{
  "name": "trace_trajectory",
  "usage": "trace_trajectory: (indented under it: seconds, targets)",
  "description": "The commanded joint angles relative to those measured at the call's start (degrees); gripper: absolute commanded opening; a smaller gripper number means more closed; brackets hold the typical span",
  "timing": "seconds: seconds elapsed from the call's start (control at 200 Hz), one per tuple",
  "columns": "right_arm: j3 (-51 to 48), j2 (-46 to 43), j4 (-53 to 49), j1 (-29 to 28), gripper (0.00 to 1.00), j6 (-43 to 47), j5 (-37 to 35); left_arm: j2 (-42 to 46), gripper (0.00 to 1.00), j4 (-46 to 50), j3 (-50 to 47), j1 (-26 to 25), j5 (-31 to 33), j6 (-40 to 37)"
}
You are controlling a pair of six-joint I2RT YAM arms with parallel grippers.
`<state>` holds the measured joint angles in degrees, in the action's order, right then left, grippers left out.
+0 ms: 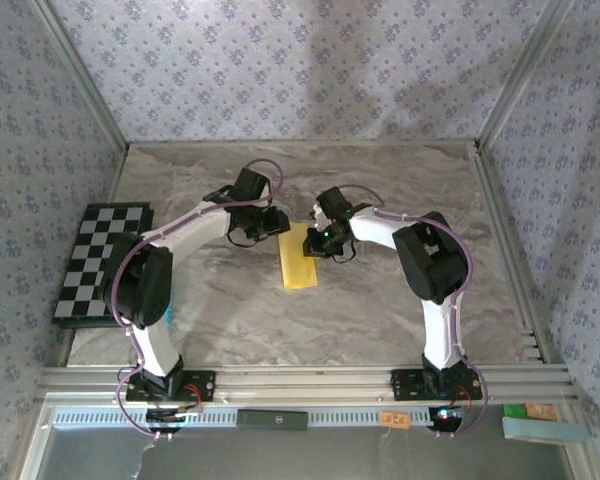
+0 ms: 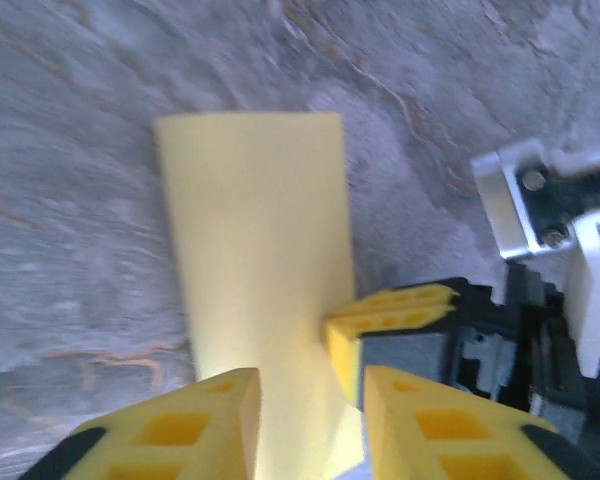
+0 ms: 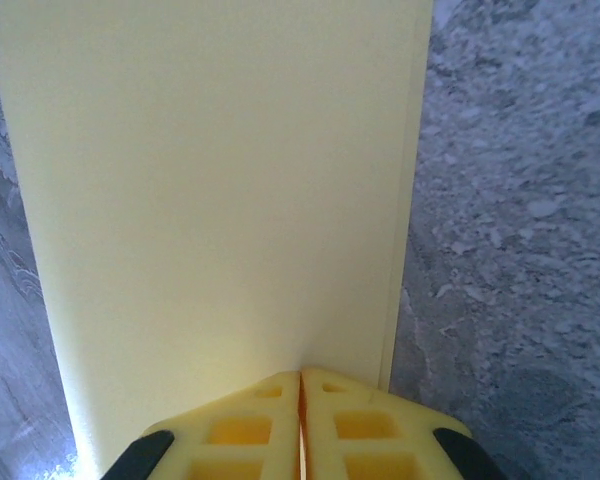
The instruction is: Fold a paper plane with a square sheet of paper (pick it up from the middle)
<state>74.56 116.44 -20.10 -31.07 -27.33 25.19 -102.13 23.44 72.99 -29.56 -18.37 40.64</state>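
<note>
Sheet of paper [image 1: 300, 262], yellow, folded down to a long strip, flat on the table [image 1: 380, 320], well to the right of the checkered board [image 1: 100, 260]. Left gripper [image 1: 276, 224] at the strip's far end, on the board side, fingers spread and hovering over the paper. Right gripper [image 1: 318, 240] on the side away from the board, pressed together right at the paper's edge; cannot tell whether nipping a layer or just touching.

Risk now, at a guess: closing the left gripper off the crease and dragging the strip askew toward the board, or pulling against the right gripper and buckling or tearing such thin paper. Could also spring the fold open, letting go early.

From the left wrist, something extra: right gripper [image 2: 390, 310] tip against the strip's long edge, beside the left gripper [image 2: 310, 385]. From the right wrist, closer still: sheet of paper [image 3: 220, 180] with a doubled long edge, too fine to make out from the top camera.
</note>
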Motion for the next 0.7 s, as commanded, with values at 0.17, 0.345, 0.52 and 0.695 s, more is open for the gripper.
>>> trace_trajectory:
  seconds: [0.17, 0.345, 0.52, 0.695]
  targets:
    - [-0.6, 4.0, -8.2, 0.1, 0.09, -0.5, -4.5, -5.3, 0.19, -8.0, -1.9, -1.6, -11.3, 5.7]
    - [-0.3, 4.5, -9.1, 0.2, 0.09, -0.8, -5.3, -8.1, 0.14, -7.7, -1.8, -1.6, -12.0, 5.8]
    - [0.0, 4.9, -10.0, 0.1, 0.08, -0.9, -6.5, -9.6, 0.12, -5.1, -2.0, -1.6, -9.8, 4.1]
    - [0.3, 5.4, -11.2, 0.1, 0.08, -0.6, -8.1, -10.7, 0.11, -2.7, -2.2, -1.4, -7.5, 1.6]
